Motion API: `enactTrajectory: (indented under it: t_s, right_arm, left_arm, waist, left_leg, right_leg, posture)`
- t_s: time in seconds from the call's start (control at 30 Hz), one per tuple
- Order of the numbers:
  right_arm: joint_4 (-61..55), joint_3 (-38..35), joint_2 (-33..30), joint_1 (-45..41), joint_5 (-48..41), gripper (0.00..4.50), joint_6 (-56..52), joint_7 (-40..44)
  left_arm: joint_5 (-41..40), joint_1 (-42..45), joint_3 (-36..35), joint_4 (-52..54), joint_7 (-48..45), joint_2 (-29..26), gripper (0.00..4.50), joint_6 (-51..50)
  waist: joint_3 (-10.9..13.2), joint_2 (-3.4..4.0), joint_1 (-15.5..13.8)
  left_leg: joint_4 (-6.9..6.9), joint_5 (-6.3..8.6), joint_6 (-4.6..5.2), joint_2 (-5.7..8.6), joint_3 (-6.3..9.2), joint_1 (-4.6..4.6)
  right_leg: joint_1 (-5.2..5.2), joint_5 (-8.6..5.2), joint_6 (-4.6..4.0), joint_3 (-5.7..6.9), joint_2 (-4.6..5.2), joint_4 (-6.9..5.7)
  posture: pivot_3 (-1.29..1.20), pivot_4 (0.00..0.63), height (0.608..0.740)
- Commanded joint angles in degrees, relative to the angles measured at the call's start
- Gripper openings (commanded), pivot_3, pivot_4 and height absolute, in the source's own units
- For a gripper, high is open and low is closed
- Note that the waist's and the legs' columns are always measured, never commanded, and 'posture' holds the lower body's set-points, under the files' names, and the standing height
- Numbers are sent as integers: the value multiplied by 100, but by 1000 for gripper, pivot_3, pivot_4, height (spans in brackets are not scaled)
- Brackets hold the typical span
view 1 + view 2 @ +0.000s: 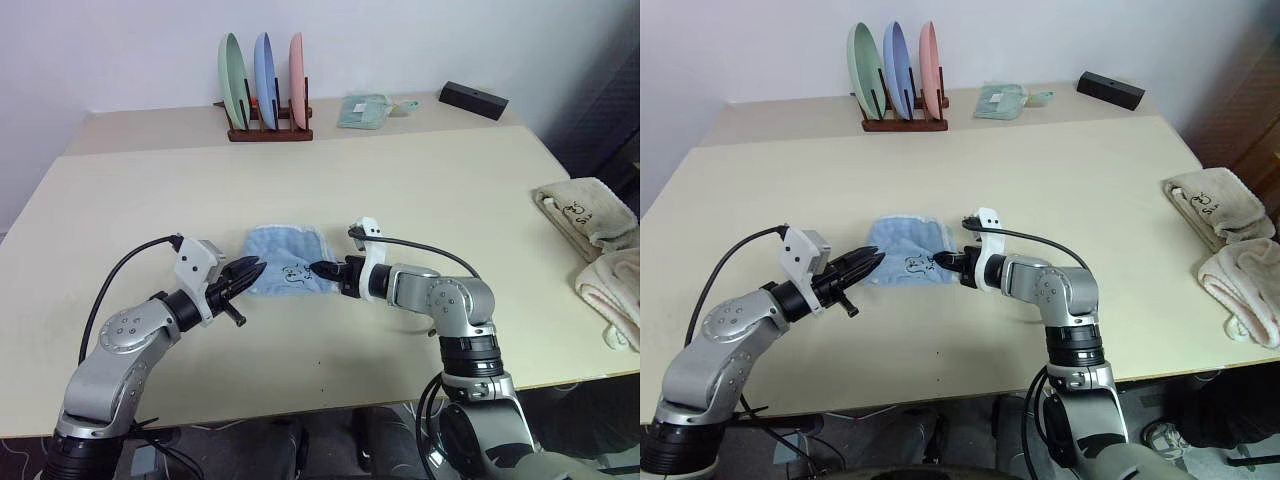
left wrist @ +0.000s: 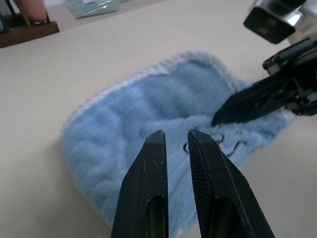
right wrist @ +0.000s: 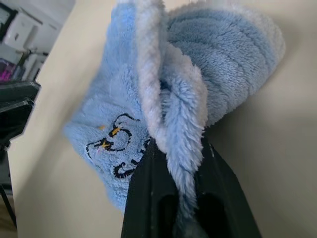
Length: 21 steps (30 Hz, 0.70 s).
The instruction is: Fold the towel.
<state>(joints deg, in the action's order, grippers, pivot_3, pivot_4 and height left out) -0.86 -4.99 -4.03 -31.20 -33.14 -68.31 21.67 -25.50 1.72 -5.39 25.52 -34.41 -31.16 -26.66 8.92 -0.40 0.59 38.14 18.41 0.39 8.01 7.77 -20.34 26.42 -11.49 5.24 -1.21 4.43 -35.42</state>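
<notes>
The light blue towel (image 1: 282,262) lies bunched in the middle of the table (image 1: 420,190), its dark embroidered writing facing me. My right gripper (image 1: 316,268) is at the towel's right edge and is shut on a raised fold of its whitish trim (image 3: 173,124). In the right wrist view, both fingers (image 3: 146,188) flank the pinched cloth. My left gripper (image 1: 258,268) hovers at the towel's left edge, pointing toward the right one. Its fingers (image 2: 148,163) stand almost together with only a narrow slit between them, and nothing is in it.
A wooden rack (image 1: 268,128) with three upright plates stands at the back. Beside it lie a pale green folded cloth (image 1: 365,110) and a black box (image 1: 473,100). Two beige towels (image 1: 588,215) lie at the table's right edge.
</notes>
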Motion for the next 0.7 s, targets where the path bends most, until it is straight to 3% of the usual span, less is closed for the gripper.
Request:
enactTrajectory:
  t_s: [0.03, 0.27, 0.4, 0.57, 0.7]
  right_arm:
    - [-422, -728, -65, -256, -394, 44, 42, -189]
    - [-778, -3660, -1064, -375, -926, 44, 27, -1737]
    - [-1061, -4804, -984, 8, -998, 44, -499, -2819]
    - [-1597, -5696, -310, 204, -1199, 44, -941, -3800]
    - [-1728, -5843, -169, 142, -1287, 44, -911, -4163]
  left_arm:
    - [-50, 106, -67, 127, 95, 108, 667, 52]
    - [84, 774, 413, -625, -175, 414, 667, 267]
    - [151, 1205, 690, -1061, -347, 665, 667, 399]
    - [228, 1569, 918, -1457, -538, 883, 667, 557]
    - [280, 1636, 1012, -1582, -676, 944, 667, 606]
  waist:
    - [0, 0, -7]
    - [1, 2, -182]
    - [1, 1, -134]
    - [-14, 32, -1]
    - [-19, 41, 1]
  left_leg:
    - [0, 0, 0, 0, 0, -1]
    - [2, 2, 5, 6, 5, -4]
    - [-4, 3, 7, 3, 6, -7]
    - [-3, 2, 6, -3, -14, 2]
    - [-3, 2, 7, -3, -15, 5]
  right_leg:
    - [0, 0, 0, 0, 0, 0]
    - [-6, 0, 1, 9, 6, 10]
    - [-4, 0, 1, 11, 7, 15]
    - [0, 0, 1, -11, 4, -4]
    - [0, 0, 1, -12, 3, -8]
  posture:
    - [0, 150, 740]
    - [0, 150, 740]
    - [0, 150, 740]
    - [0, 150, 740]
    - [0, 150, 740]
